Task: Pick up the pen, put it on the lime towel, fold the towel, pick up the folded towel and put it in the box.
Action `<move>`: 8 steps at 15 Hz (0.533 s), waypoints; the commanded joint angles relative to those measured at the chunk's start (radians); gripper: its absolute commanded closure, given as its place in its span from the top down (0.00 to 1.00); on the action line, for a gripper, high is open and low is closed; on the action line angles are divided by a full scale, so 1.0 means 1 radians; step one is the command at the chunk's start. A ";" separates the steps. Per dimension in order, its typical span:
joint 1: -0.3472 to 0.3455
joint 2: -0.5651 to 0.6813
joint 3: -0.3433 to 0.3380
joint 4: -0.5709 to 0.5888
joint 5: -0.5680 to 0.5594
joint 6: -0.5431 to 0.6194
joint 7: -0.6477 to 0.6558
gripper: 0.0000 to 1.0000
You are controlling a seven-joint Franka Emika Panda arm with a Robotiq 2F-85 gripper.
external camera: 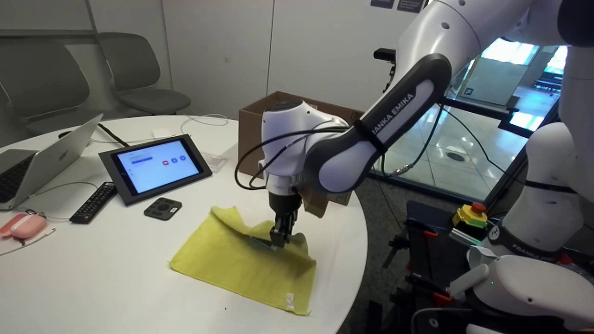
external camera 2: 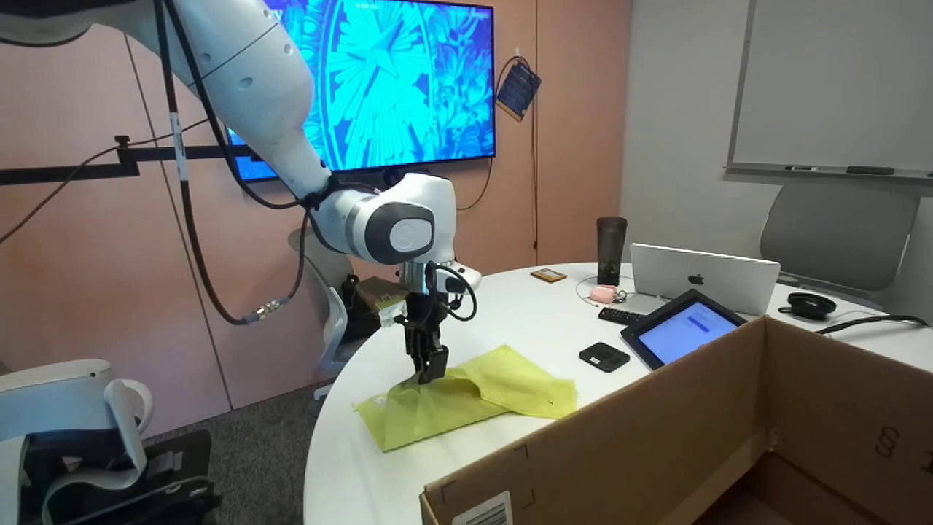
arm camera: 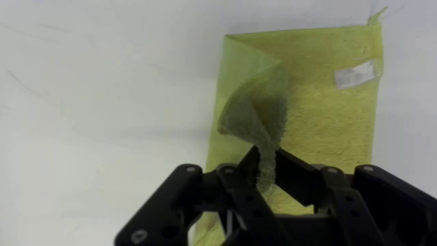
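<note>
The lime towel (external camera: 227, 264) lies on the white table, its far side partly folded over and bunched. Its white tag (external camera: 290, 300) shows at one corner and also in the wrist view (arm camera: 355, 74). My gripper (external camera: 280, 239) points down and is shut on a pinched fold of the towel; the cloth stands between the fingertips in the wrist view (arm camera: 268, 157). A thin dark strip that looks like the pen (external camera: 262, 241) lies on the towel beside the fingers, partly hidden. The pen does not show in the wrist view. The open cardboard box (external camera 2: 619, 437) stands near the towel, partly behind the arm in an exterior view (external camera: 250, 134).
A black tablet (external camera: 109, 162) with a lit screen, a black remote (external camera: 93, 203), a small black square device (external camera: 162, 208), a laptop (external camera: 55, 157) and a pink case (external camera: 29, 226) lie beyond the towel. A dark cup (external camera 2: 611, 251) stands farther back. The table's edge is close to the towel.
</note>
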 commanded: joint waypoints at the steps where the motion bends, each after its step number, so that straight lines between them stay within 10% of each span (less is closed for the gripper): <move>1: 0.075 0.077 0.022 0.105 -0.042 -0.054 0.058 0.04; 8: 0.235 0.218 -0.003 0.267 -0.166 -0.156 0.165 0.08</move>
